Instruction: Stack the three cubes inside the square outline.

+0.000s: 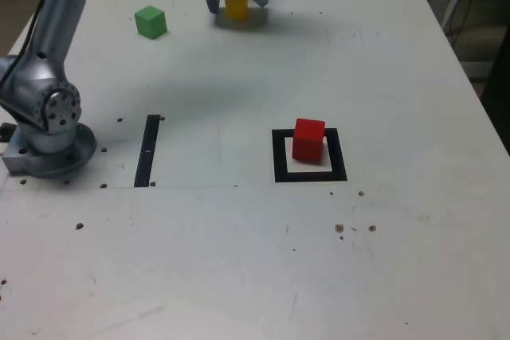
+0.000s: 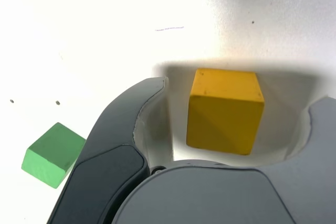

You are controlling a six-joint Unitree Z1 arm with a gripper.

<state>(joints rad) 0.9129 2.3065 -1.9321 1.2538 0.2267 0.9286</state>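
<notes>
At the far side of the white table, the yellow cube (image 1: 236, 4) sits between the two dark fingers of my gripper (image 1: 237, 5). In the wrist view the yellow cube (image 2: 226, 109) rests on the table with a visible gap to each finger, so the gripper (image 2: 239, 95) stands open around it without touching. The green cube (image 1: 150, 21) lies to the exterior view's left of the gripper, apart from it, and shows as the green cube (image 2: 52, 155) beside one finger. The red cube (image 1: 308, 139) stands inside the square outline (image 1: 279, 157) in the middle of the table.
The arm's grey base (image 1: 48, 129) stands at the exterior view's left edge. A thin black strip (image 1: 147, 150) lies on the table between the base and the outline. Small dark specks dot the table (image 1: 239, 260).
</notes>
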